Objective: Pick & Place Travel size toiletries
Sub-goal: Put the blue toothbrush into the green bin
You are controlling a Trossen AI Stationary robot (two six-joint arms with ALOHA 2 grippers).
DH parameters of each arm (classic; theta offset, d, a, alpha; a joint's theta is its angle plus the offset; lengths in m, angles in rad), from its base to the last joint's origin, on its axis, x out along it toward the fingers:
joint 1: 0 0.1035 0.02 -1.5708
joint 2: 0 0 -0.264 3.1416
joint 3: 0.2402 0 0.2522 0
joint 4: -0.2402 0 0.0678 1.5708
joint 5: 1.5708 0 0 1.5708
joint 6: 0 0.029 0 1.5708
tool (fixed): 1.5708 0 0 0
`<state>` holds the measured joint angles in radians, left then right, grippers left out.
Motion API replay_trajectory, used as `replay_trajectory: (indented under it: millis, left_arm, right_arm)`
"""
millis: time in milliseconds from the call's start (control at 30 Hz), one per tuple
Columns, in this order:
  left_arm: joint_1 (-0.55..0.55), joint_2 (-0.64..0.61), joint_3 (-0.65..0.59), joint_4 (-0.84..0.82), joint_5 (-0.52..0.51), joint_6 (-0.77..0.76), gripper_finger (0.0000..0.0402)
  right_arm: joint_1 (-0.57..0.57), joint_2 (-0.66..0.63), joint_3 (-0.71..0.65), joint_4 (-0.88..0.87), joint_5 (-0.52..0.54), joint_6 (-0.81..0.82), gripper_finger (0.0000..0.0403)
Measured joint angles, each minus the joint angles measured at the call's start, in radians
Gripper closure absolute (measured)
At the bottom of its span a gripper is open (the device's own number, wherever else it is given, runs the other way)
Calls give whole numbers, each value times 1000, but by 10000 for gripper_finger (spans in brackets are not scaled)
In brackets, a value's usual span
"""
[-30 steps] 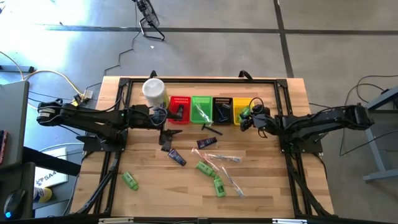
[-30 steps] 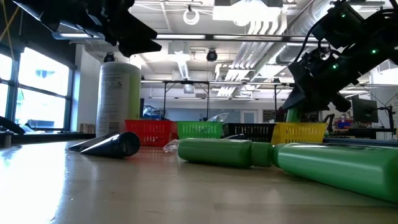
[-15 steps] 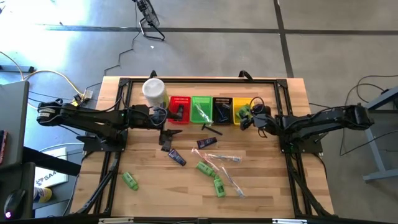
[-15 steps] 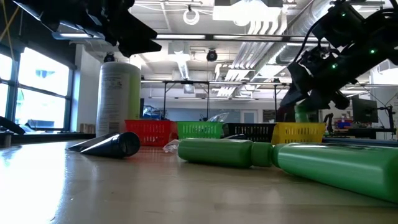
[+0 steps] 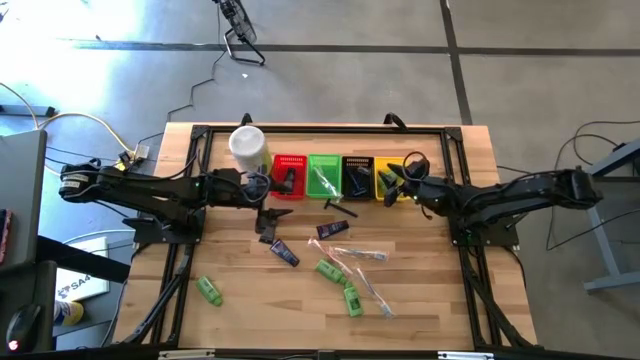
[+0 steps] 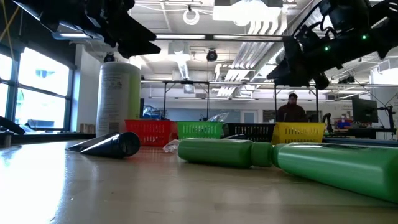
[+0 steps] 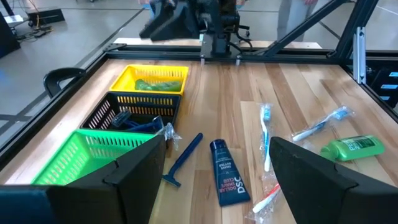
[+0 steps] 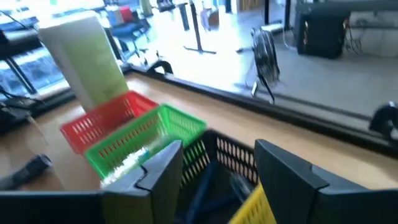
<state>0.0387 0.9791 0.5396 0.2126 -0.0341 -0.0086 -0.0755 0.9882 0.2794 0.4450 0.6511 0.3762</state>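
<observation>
The right gripper (image 5: pixel 400 184), fingers now apart and empty, has dropped its green bottle (image 7: pixel 160 84) into the yellow basket (image 7: pixel 134 76) at twelve o'clock; another sorted.

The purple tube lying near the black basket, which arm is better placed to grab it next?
Probably the left. The left gripper hangs open near the purple tube, which lies ahead of its fingers; the right gripper is over the yellow basket.

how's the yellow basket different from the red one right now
The yellow basket holds a green bottle; the red basket is empty. Yellow sits at the row's right end under the right gripper; red sits at the left end beside the white canister, near the left gripper. Both are small slotted plastic baskets.
</observation>
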Motion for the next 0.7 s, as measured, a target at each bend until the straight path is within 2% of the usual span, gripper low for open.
replay_trajectory:
  millis: [100, 433, 567, 700]
  left_arm:
    - [0, 0, 0, -8, 0, 0, 119]
    - [0, 0, 0, -6, 0, 1, 119]
    - [0, 0, 0, -6, 0, 0, 119]
    - [0, 0, 0, -6, 0, 1, 119]
  right_arm:
    - [15, -12, 0, 45, -38, -45, 224]
    - [90, -18, 0, 147, -365, -85, 250]
    - [121, -18, 0, 207, -420, -86, 261]
    - [142, -18, 0, 242, -423, -93, 271]
